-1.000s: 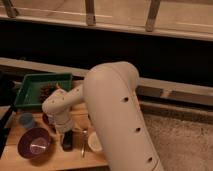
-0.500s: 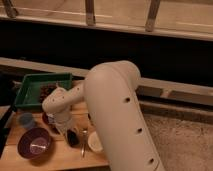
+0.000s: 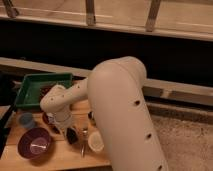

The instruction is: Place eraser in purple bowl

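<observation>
Camera view had the white arm's gripper (image 3: 67,128) down low over the wooden table (image 3: 55,160), just beside the round deep purple plastic bowl (image 3: 35,144). The eraser (image 3: 72,136) couldn't be told apart from the gripper's own black end, outside the bowl. Couldn't tell whether the gripper had hold of it. Looked like the pickup step to me; next it'd need a lift and a short carry over the bowl's rim.

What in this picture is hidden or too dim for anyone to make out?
Camera view:
1. End effector, low over the table right of the purple bowl: a dark mass; the eraser cannot be told apart from it.
2. Reddish-brown bowl: mostly behind the white arm.
3. Green tray: contents too dim.
4. Table's right side: covered by the same arm.
</observation>
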Available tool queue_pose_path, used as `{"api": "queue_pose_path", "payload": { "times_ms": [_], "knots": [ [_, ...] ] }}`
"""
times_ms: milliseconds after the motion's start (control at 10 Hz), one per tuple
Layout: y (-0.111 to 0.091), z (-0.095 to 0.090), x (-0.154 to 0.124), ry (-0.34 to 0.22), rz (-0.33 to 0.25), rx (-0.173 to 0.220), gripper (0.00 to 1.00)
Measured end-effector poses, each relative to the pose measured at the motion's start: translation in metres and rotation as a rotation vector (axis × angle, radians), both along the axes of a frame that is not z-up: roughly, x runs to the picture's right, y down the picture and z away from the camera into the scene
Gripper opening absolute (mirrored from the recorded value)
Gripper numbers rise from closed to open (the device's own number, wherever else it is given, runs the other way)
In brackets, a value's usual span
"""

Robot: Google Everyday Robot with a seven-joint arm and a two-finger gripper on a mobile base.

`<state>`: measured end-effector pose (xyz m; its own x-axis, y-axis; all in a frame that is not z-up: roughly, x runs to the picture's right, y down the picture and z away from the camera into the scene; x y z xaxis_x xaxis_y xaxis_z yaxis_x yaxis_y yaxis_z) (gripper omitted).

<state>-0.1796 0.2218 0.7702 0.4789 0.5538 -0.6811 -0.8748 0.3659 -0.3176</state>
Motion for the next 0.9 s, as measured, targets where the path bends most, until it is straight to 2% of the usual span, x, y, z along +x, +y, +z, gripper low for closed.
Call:
{"api": "queue_pose_path", "payload": {
  "times_ms": [200,400,500,700,900],
  "knots": [
    [-0.028,-0.027,0.007,-0.002,0.002,0.06,0.16],
    [-0.044,-0.044,0.007,-0.022,-0.003,0.105,0.16],
    [-0.051,-0.049,0.001,-0.052,-0.015,0.124,0.16],
    [-0.056,-0.055,-0.023,-0.133,-0.053,0.13,0.16],
    [-0.051,-0.06,-0.063,-0.258,-0.114,0.104,0.16]
  ]
}}
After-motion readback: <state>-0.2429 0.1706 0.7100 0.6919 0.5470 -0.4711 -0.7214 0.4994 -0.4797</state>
